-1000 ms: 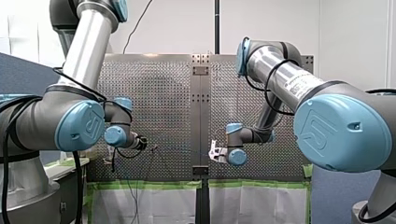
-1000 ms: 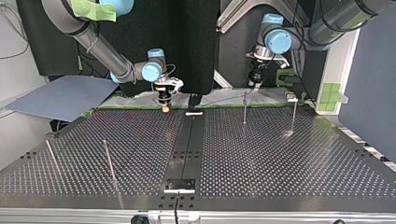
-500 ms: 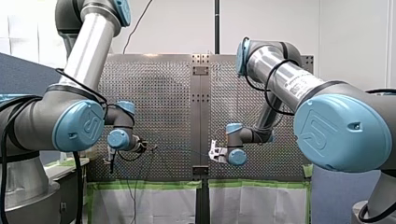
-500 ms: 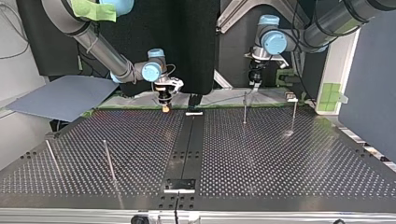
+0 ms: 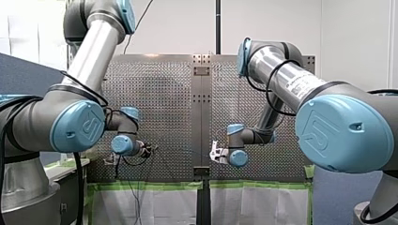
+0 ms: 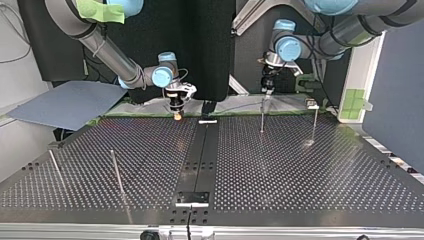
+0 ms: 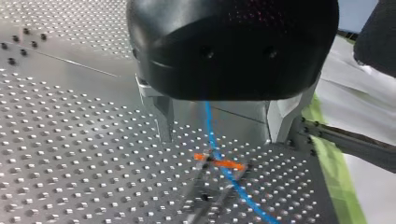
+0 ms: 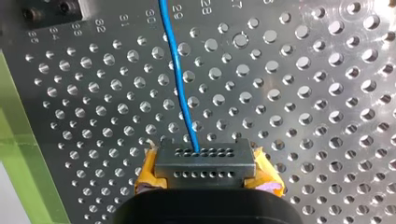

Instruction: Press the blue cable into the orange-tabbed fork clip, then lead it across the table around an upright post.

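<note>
Two arms meet at the far edge of the perforated bench point(image 6: 300, 170), across the upper part of the top view. At upper left of that frame, my right gripper point(image 8: 204, 157) points down at the bench edge. Its yellow-padded fingers point(image 8: 148, 175) are pinched shut on the blue cable point(image 8: 180, 84). In the right wrist view the cable leaves the grey tip between the pads and runs straight ahead over the holes.

At upper right of the top view, my left gripper point(image 7: 220, 137) hangs close above the top of an upright post point(image 6: 262, 114). Its metal fingers point(image 7: 163, 116) stand wide apart. The cable drops between them and touches neither. Just ahead of those fingers it crosses the orange-tabbed fork clip point(image 7: 219, 162). The clip's metal body is blurred, so I cannot tell whether the cable sits inside the fork.

A second post point(image 6: 314, 122) stands right of the first. Two more posts point(image 6: 116, 171) stand at the lower left of the top view. Green tape point(image 6: 145, 107) lines the bench's far edge, and a grey-blue board point(image 6: 65, 102) lies at left. In the front view both grippers sit low near the centre, well apart, with a faint line of cable between them.
</note>
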Robot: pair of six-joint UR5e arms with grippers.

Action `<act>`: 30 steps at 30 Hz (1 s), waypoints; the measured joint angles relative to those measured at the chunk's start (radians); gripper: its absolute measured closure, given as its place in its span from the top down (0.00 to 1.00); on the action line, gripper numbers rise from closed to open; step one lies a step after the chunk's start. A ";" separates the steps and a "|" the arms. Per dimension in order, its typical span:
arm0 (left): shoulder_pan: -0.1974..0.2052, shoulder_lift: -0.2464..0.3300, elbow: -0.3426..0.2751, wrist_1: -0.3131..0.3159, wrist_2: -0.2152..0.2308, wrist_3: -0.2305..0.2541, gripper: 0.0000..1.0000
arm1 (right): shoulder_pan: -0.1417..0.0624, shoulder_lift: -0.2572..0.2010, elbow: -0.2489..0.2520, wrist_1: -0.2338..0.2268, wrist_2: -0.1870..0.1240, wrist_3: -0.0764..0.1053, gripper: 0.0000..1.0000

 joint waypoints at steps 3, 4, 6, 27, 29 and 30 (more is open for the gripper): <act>-0.002 -0.031 0.001 0.005 -0.004 0.001 1.00 | 0.000 0.001 0.000 0.001 -0.001 0.000 0.00; -0.002 -0.039 0.001 0.006 -0.005 0.001 1.00 | 0.000 0.001 0.000 0.002 -0.002 0.000 0.00; -0.001 -0.050 0.002 0.007 -0.005 0.001 1.00 | 0.000 0.001 0.000 0.003 -0.002 0.000 0.00; 0.005 -0.058 0.024 0.044 -0.023 -0.006 1.00 | -0.002 0.004 0.000 0.003 -0.003 0.000 0.00; 0.005 -0.058 0.025 0.045 -0.027 -0.008 1.00 | -0.004 0.004 0.000 0.003 -0.004 0.000 0.00; 0.005 -0.058 0.027 0.045 -0.030 -0.010 1.00 | -0.005 0.005 0.000 0.003 -0.004 0.000 0.00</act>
